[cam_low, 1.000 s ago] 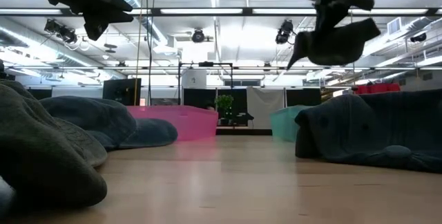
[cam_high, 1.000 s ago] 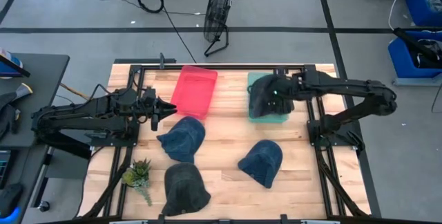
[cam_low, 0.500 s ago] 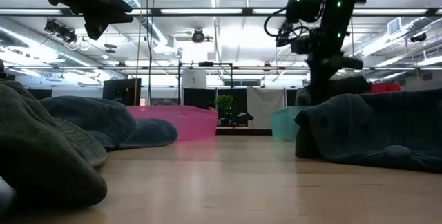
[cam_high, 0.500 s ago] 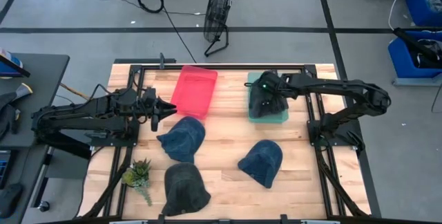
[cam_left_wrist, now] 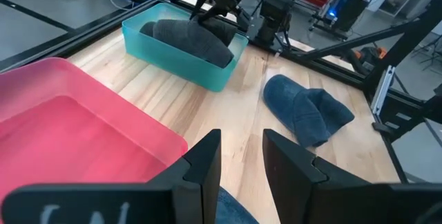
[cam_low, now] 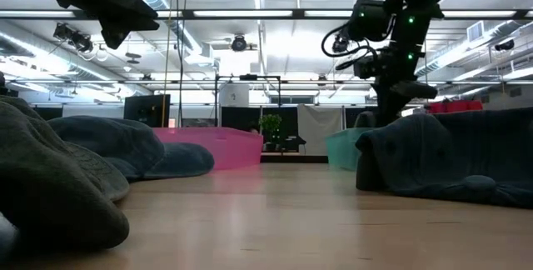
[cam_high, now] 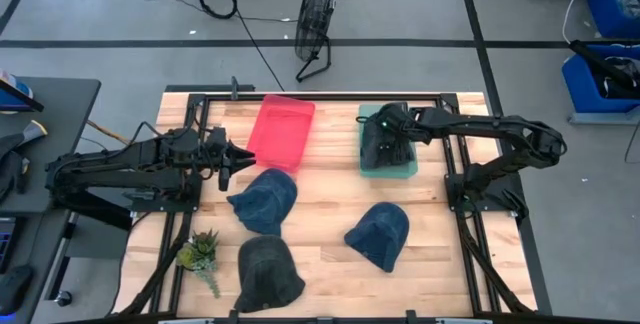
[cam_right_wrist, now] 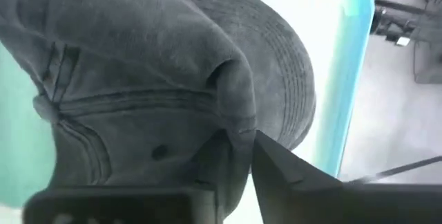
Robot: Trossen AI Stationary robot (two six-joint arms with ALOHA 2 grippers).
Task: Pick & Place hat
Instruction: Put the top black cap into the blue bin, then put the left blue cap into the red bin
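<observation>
A dark grey hat lies in the teal bin at the table's far right; the left wrist view shows the hat filling that bin. My right gripper reaches down into the bin from above and is opening at the hat. My left gripper hovers open beside the pink bin, touching nothing. Three more hats rest on the wood: a blue one, a dark grey one and another blue one. My right gripper has a raised fold of the grey hat's crown between its two fingers, coming from above and pointing down. The hat rests inside the teal bin, its cloth bunched up at the fingers.
A small potted plant stands at the near left corner. The pink bin holds nothing. Bare wood lies between the two bins and between the hats. In the low view, hats block the near ground.
My right gripper has moved down and slightly toward the far left, carrying the grey hat. A second ago the hat hung clear in the air below the fingers; now it sits lowered into the teal bin. The gripper has started to open.
</observation>
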